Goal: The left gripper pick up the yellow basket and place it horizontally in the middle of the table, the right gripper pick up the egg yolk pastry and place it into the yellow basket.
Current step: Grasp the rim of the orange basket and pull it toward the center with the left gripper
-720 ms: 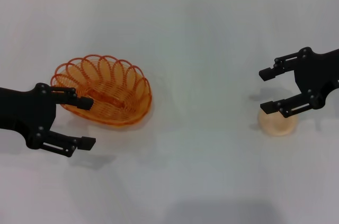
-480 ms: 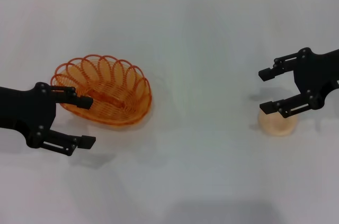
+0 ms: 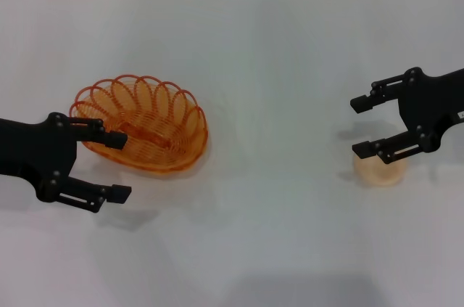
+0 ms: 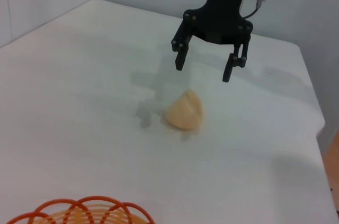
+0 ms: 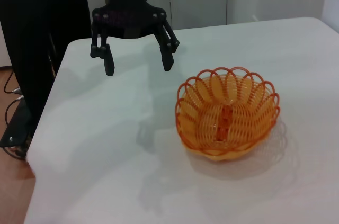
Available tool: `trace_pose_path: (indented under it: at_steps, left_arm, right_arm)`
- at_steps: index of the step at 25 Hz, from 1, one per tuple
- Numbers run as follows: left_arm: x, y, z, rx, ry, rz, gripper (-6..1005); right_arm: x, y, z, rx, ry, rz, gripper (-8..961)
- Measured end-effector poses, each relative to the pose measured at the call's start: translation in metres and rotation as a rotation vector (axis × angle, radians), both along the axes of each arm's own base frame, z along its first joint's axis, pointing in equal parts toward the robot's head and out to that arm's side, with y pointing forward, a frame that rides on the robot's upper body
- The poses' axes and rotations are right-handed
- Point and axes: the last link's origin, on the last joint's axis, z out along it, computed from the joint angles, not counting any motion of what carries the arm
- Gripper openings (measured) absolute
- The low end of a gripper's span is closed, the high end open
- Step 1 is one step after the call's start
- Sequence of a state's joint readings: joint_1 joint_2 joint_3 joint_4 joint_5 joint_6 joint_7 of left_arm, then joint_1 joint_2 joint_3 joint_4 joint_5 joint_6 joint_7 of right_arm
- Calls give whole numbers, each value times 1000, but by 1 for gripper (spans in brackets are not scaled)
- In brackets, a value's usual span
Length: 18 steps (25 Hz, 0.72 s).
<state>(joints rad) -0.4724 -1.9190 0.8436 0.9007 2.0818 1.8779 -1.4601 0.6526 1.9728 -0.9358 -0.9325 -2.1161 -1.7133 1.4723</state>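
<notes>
The yellow basket [image 3: 141,124] sits on the white table [image 3: 275,67] at the left, rim up and empty. My left gripper [image 3: 118,167] is open and hovers at the basket's left side; one finger overlaps its rim in the head view. The right wrist view shows this gripper [image 5: 138,66] raised above the table, apart from the basket [image 5: 228,113]. The egg yolk pastry [image 3: 380,170] lies at the right. My right gripper [image 3: 359,126] is open and empty, just above the pastry. The left wrist view shows this gripper [image 4: 203,70] hanging over the pastry [image 4: 184,112] without touching it.
The table's back edge meets a wall at the top of the head view. The right wrist view shows the table's left edge [image 5: 50,107] with a person in dark trousers [image 5: 42,38] and floor beyond. The basket's rim [image 4: 85,211] shows low in the left wrist view.
My right gripper has barely moved and still hangs just above the pastry. The left gripper, basket and pastry have hardly moved.
</notes>
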Motion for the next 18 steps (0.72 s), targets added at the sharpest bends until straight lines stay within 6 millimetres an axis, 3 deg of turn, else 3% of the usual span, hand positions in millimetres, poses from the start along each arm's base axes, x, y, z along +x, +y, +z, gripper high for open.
trace_pose_path:
  at_steps: [12,18]
  left_arm:
    - [24,7,12,-8,106,347,878]
    - [31,16,34,41,170,595,878]
  right_arm:
    - [8,-8,-7,25,9,42,728]
    - [10,-10,-7,35,24,52,726]
